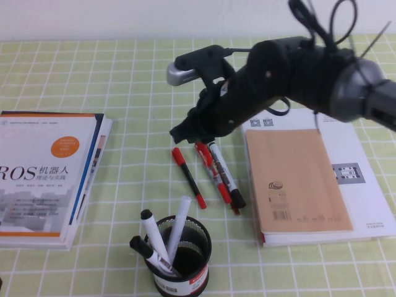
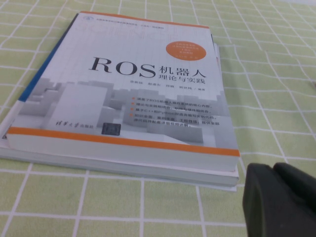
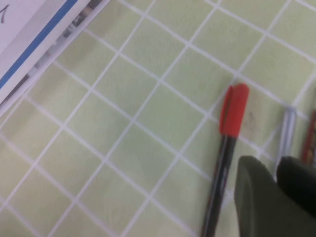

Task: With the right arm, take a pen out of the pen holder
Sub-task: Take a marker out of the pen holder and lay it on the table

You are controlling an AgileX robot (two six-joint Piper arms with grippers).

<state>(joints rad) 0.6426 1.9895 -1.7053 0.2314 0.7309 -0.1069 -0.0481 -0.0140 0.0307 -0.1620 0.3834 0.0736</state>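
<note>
While right gripper (image 1: 185, 133), jaws nearly closed, hovers over loose pens (image 1: 219, 173): open above pen holder (image 1: 201, 260), descend vertically. Left gripper (image 2: 279, 200) closed beside book (image 2: 123, 98).

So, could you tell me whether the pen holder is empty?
Not empty: pen holder holds three markers. Right gripper hovers over loose pens; left gripper sits near the ROS book.

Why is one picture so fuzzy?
Right wrist view: soft all over, the red-capped pen and the right claw beside it both blurred. Left wrist view: book title readable, left claw by the book's corner out of focus. High view: even light, faint shadows.
</note>
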